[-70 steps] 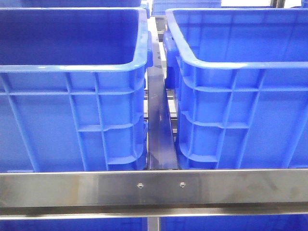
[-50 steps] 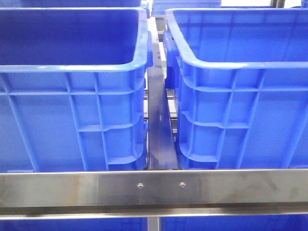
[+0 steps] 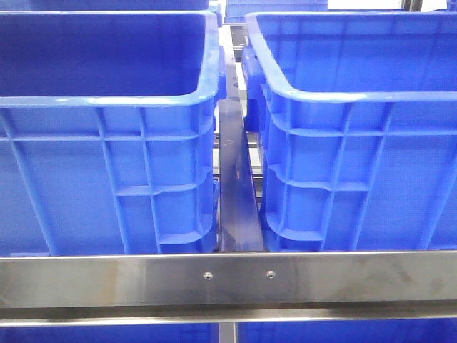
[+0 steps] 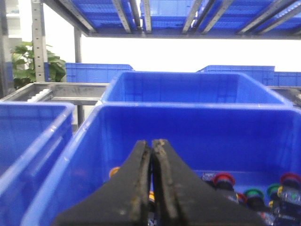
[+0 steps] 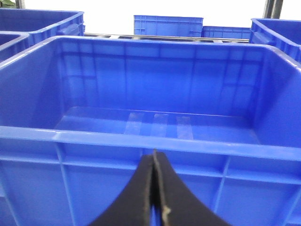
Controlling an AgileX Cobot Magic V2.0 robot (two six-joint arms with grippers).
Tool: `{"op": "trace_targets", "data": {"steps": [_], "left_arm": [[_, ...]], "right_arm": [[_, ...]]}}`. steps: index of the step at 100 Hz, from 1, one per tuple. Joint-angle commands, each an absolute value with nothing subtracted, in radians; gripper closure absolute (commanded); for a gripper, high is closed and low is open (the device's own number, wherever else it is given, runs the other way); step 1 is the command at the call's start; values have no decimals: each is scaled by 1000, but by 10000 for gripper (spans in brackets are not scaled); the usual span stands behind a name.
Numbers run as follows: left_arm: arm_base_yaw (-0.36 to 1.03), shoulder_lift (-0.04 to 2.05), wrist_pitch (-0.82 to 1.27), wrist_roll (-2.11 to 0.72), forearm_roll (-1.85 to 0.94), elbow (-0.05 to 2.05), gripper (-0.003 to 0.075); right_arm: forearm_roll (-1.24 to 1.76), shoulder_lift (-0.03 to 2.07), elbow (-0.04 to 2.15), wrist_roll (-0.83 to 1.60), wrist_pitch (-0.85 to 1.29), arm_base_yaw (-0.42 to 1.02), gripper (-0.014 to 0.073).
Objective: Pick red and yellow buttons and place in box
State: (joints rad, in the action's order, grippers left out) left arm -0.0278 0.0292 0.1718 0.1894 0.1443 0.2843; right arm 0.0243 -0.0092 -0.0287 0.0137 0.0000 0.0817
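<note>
The box (image 3: 335, 95) is the blue crate on the right in the front view, bright inside; the right wrist view shows it (image 5: 94, 136) with nothing in it. My right gripper (image 5: 154, 153) is shut and empty, just outside its near wall, below the rim. My left gripper (image 4: 151, 141) is shut, over another blue crate (image 4: 188, 106) that holds the buttons: a red-capped one (image 4: 224, 179), a second red one (image 4: 290, 179) and a yellow-orange one (image 4: 114, 172). A yellow bit shows through the thin gap between the fingers. Neither gripper shows in the front view.
The left crate (image 3: 107, 101) in the front view is darker inside. A steel rail (image 3: 228, 279) runs across the front and a dark bar (image 3: 235, 193) lies between the crates. Green-capped buttons (image 4: 254, 194) lie among the red ones. More blue crates (image 4: 188, 80) and shelf rails stand behind.
</note>
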Motion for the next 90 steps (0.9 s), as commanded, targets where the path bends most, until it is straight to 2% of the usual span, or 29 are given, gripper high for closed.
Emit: {"op": "trace_targets", "data": {"steps": [1,41,58,84,90], "left_arm": [[-19,113,221,200,127,425,739],[-19,549,630,189,127,875,739],[-19,653,644,189,137,912,739],[-19,699,661,189,167,912,736],[-19,699,667,188,177,912,712]], "right_arm": [[16,-32,-27,13,-81,82,662],[16,-32,-27,13,-81,82,662],[16,-32,-27,13,-81,82,662],[16,-32,-27,13,-81,82,662],[16,-32,-27,13,-81,82,662]]}}
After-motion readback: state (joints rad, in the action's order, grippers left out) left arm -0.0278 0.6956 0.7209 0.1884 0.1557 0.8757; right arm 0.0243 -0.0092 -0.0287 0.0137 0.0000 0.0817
